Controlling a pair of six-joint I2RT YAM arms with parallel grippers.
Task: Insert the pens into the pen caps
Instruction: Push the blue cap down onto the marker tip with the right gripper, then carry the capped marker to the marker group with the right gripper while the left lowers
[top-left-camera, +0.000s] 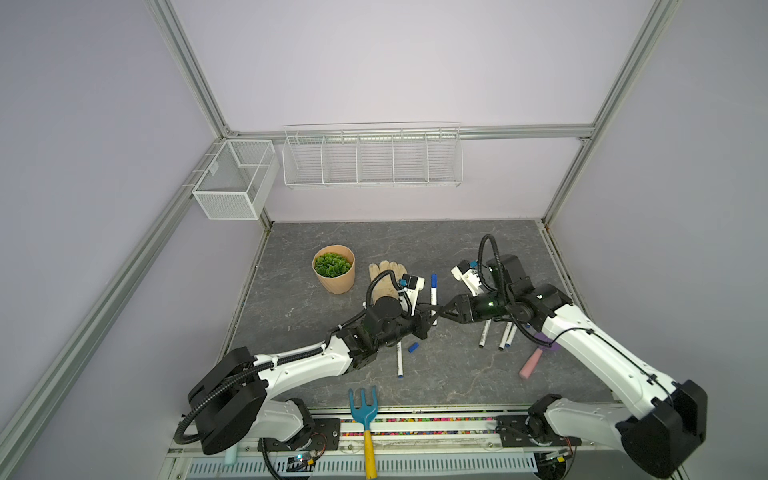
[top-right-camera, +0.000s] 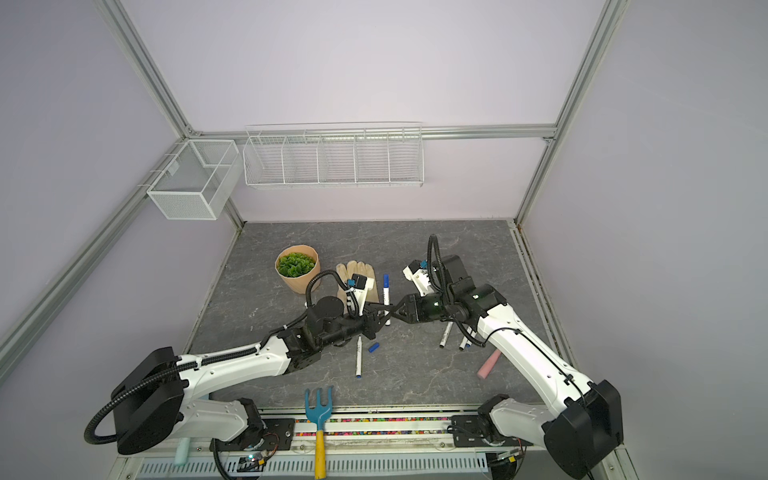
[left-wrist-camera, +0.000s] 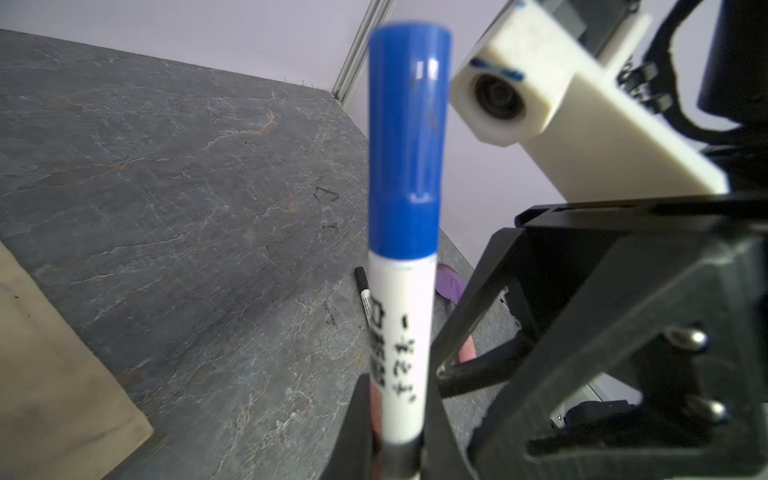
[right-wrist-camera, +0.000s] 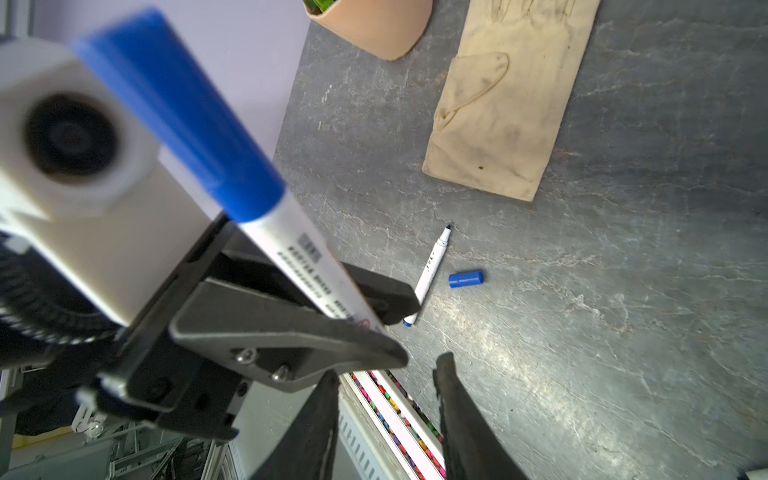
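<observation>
Left gripper (top-left-camera: 431, 316): clenched on the lower barrel of the held pen
Held pen (top-left-camera: 433, 296): above mid-table, cap end clear of the jaws
Fitted cap (left-wrist-camera: 409, 137): blue, seated on the held pen
Right gripper (top-left-camera: 443, 312): released, jaws apart, just right of the held pen
Loose pen (right-wrist-camera: 430, 276): uncapped, lying on the table (top-left-camera: 311, 332) by the left arm
Loose cap (right-wrist-camera: 466, 279): blue, just right of the loose pen, not touching it
Other pens (top-left-camera: 484, 334): on the table under the right arm

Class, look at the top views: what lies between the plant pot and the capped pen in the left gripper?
A beige glove lies flat between the pot and the pen; both top views show it.
</observation>
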